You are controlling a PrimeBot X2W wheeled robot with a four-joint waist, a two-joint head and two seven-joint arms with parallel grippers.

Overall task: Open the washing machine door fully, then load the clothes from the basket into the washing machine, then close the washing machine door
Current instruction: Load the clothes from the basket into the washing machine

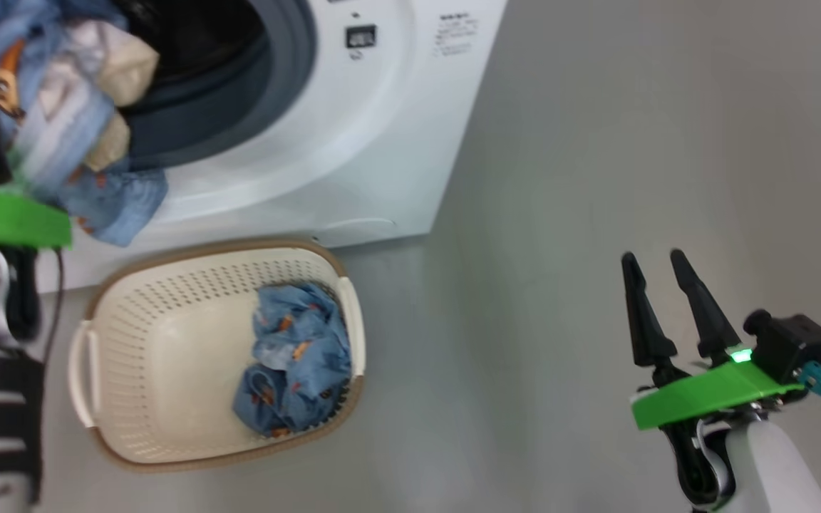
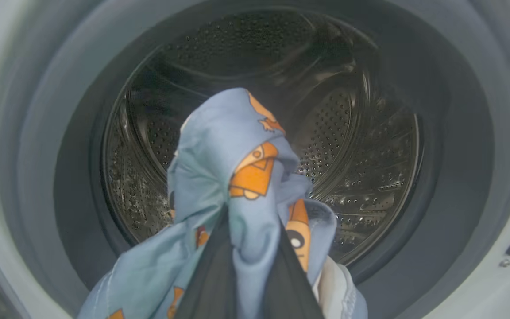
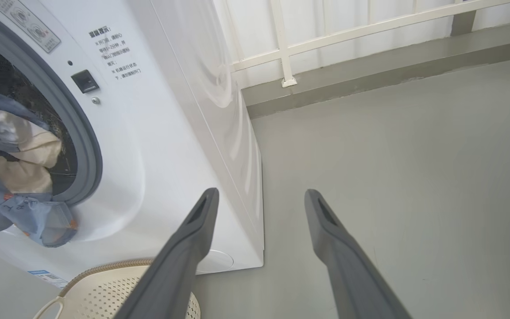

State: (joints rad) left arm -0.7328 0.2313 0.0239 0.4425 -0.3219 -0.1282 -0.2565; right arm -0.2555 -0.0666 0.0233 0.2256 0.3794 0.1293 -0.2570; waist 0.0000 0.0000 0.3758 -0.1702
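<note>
- The left claw [image 2: 250,230] is clenched on a blue garment [image 2: 219,146], held up at the open mouth of the washer [image 1: 382,142]. The cloth bunches in front of the drum [image 2: 361,133], and its tail droops over the grey gasket [image 2: 458,133] and down the white front.
- The step in hand is loading. It looks to be midway, with this piece at the mouth but not yet inside.
- The next move likely calls for pushing the claw deeper, past the gasket. It should let go only there, so the cloth drops into the drum and doesn't slide back over the lip.
- The basket [image 1: 168,342] sits on the floor [image 1: 596,178] just in front of the washer. One more bundle of clothes [image 1: 296,363] lies toward its right end in the head view.
- The right claw [image 1: 653,260] hangs released and empty above the floor, well apart from basket and washer.
</note>
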